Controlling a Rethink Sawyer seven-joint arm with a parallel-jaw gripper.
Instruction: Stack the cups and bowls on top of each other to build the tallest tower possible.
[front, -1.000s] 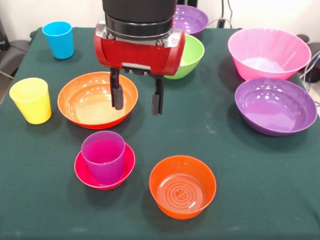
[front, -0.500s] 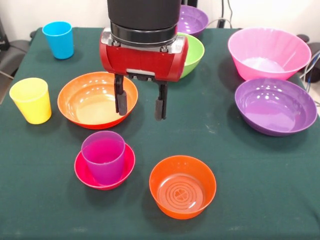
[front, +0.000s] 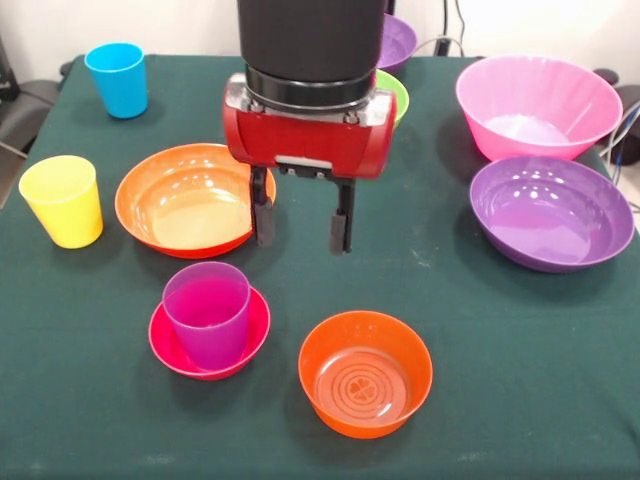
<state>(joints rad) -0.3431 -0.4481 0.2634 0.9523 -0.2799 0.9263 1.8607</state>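
Gripper (front: 303, 228) has shifted rightward and lower over half a second, jaws parted and empty, now still short of small orange bowl (front: 365, 386) at lower centre. Likely next pick. Purple cup (front: 207, 312) sits in red bowl (front: 168, 340), lower left

Bright, even overhead light falls across the green-clothed counter (front: 480, 330), raising white glare spots on the purple bowl (front: 551, 212) and wide orange bowl (front: 186, 199). Shadows beneath the dishes are soft and short. Focus is slightly soft throughout.
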